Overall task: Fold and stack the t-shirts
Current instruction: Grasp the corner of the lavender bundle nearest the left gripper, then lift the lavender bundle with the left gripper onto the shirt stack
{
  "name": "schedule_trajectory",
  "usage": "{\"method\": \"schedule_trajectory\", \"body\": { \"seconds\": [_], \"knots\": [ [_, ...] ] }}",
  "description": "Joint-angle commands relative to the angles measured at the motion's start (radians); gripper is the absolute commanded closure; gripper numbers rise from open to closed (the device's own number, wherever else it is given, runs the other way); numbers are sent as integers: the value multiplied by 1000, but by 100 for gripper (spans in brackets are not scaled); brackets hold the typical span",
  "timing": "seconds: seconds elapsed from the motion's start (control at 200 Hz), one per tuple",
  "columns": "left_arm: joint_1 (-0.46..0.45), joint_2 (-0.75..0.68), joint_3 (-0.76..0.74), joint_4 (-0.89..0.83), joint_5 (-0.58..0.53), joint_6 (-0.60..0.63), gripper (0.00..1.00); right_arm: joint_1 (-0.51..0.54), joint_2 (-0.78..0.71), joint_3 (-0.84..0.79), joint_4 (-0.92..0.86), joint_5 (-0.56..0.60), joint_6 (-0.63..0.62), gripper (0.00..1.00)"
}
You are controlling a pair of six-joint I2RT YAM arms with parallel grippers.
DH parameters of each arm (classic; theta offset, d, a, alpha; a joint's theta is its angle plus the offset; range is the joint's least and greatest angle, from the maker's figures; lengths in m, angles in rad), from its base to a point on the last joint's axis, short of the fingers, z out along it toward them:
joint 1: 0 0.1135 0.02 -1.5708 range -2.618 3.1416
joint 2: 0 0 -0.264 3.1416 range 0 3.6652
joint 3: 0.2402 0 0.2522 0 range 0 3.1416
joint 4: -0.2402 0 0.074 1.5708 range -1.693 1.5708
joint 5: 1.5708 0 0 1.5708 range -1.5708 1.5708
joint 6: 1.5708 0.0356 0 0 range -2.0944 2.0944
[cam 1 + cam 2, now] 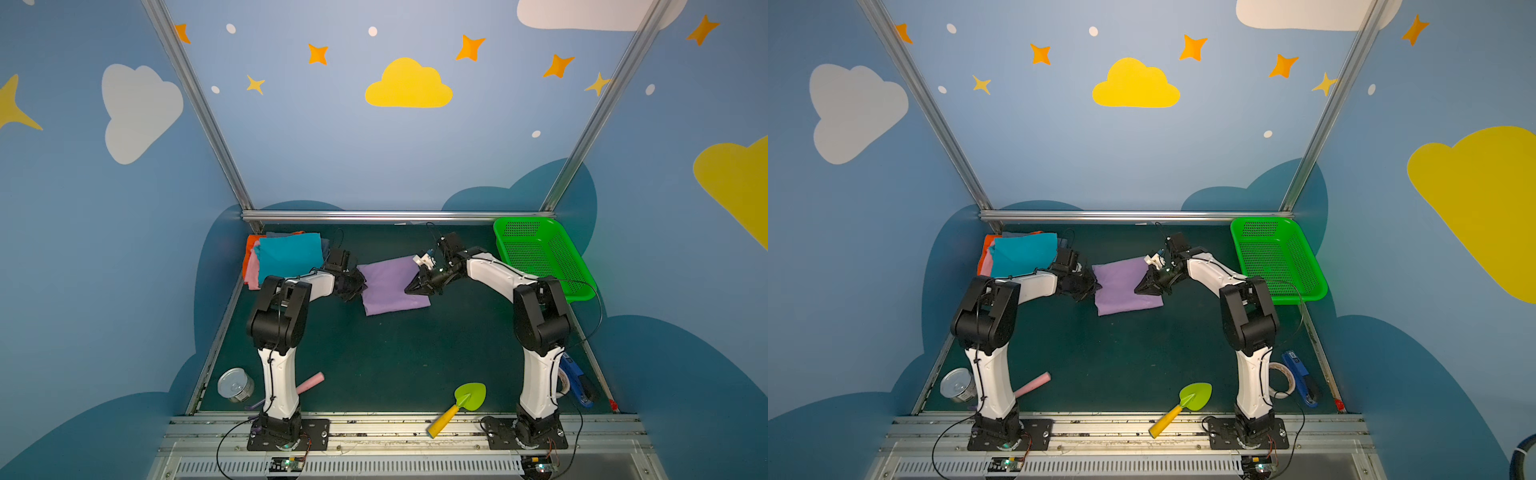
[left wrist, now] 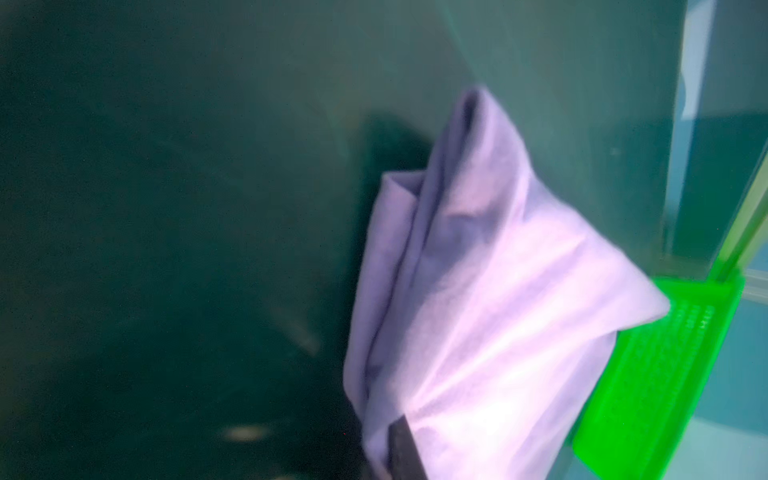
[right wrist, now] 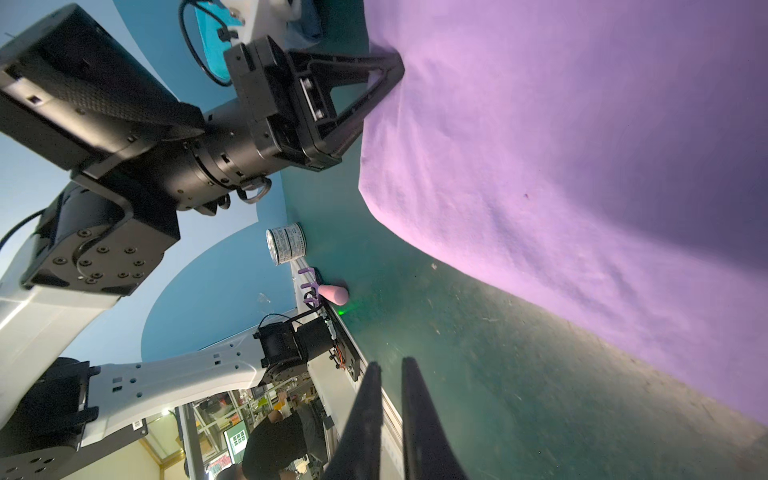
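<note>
Lavender t-shirt [image 1: 388, 286]: folded into a rough rectangle, plain side up, print not visible. Lies flat on the green mat, well left of the green basket [image 1: 540, 253]; its left edge is bunched and lifted [image 2: 478, 291].

Stack of folded t-shirts [image 1: 286, 255]: far-left corner of the mat, across from the basket. Teal on top, orange and pink edges showing at its left side.

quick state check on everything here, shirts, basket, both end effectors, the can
lavender t-shirt: folded, flat on the mat
teal t-shirt: folded, top of the stack
green basket: upright, holds nothing visible
left end effector: shut on the lavender shirt's edge
right end effector: slightly open, holding nothing
can: standing upright
</note>
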Motion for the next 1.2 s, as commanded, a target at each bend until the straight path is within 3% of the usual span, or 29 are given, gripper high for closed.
{"method": "schedule_trajectory", "body": {
  "seconds": [0.0,0.105,0.22,0.541,0.951,1.197],
  "knots": [
    [0,44,57,-155,-44,48,96,-9,-24,-26,4,-3,2,88],
    [23,17,202,-309,-86,136,96,-15,-36,-52,16,-2,6,88],
    [74,27,365,-466,-61,214,96,-19,-43,-71,24,0,6,87],
    [208,31,586,-668,-12,313,96,-19,-71,-102,18,23,6,88],
    [310,101,1026,-978,-100,406,96,-11,-75,-117,26,30,19,88],
    [354,119,1141,-1057,-114,426,96,-9,-78,-126,30,34,24,88]
  ]
}}
